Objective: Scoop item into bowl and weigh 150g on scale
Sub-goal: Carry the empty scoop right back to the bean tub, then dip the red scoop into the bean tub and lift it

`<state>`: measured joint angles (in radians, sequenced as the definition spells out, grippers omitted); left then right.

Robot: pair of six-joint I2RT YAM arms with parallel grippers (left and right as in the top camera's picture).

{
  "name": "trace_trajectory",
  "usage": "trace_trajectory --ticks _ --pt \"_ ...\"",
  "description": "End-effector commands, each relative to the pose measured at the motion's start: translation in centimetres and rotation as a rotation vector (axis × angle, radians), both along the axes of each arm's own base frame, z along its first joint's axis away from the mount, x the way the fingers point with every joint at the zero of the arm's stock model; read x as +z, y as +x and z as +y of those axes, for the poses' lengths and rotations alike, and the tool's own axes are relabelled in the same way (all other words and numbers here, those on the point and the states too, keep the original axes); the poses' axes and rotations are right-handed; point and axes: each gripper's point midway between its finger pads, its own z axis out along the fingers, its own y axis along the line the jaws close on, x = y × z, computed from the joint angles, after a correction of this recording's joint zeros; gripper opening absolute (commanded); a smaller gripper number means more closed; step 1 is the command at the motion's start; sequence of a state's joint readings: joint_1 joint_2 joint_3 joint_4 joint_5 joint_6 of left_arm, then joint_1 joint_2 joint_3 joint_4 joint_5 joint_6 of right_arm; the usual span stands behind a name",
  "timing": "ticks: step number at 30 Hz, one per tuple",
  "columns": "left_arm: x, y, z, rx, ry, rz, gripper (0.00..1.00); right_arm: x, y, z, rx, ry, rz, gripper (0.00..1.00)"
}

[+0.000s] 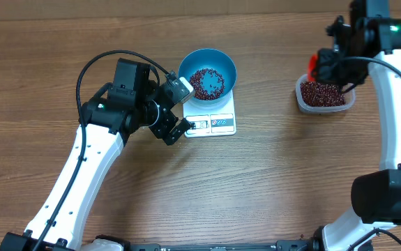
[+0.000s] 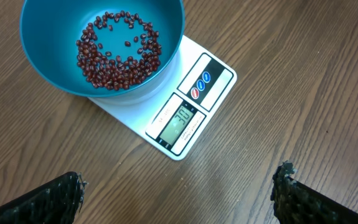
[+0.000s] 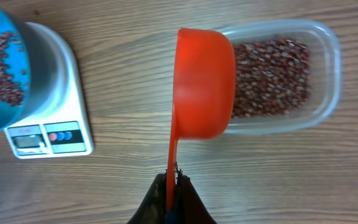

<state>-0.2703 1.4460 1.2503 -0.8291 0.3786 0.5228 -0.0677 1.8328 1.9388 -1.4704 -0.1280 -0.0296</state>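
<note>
Pinching the scoop [image 3: 203, 84] over the tub [image 3: 325, 74] at the bowl's [image 1: 186, 66] three o'clock, the right tool [image 3: 171, 183] is seemingly preparing another dip into the beans [image 3: 272, 74], while the left tool [image 2: 179, 177] is hovering spread wide.

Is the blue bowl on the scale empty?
No, a thin layer of red-brown beans covers the bottom of the blue bowl sitting on the scale.

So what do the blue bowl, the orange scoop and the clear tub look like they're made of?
The blue bowl looks like plastic: smooth, evenly coloured, with a soft sheen. The orange scoop is likely moulded plastic too: uniform colour, thin one-piece handle, semi-matte. The clear tub seems to be thin transparent plastic; the beans show through its slightly cloudy wall.
</note>
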Motion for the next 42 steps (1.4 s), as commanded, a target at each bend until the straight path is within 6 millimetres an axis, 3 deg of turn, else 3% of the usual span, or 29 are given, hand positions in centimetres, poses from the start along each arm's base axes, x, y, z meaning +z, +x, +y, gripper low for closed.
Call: trace_trajectory --ticks 1,15,26,35,42 --pt "-0.3 0.0 0.0 0.01 -0.008 0.016 1.0 -1.1 -0.2 -0.9 0.031 0.003 0.024 0.04" --pt "-0.3 0.0 0.0 0.01 -0.008 0.016 1.0 -7.4 0.2 -5.0 -0.054 0.011 0.131 0.04" --pt "-0.3 0.0 0.0 0.01 -0.008 0.016 1.0 -11.3 0.7 -5.4 -0.06 0.026 0.211 0.04" --pt "-0.3 0.0 0.0 0.01 -0.008 0.016 0.99 -13.4 1.1 -5.5 -0.061 0.032 0.244 0.04" --pt "-0.3 0.0 0.0 0.01 -0.008 0.016 0.99 -13.6 1.9 -5.7 -0.081 0.03 0.22 0.04"
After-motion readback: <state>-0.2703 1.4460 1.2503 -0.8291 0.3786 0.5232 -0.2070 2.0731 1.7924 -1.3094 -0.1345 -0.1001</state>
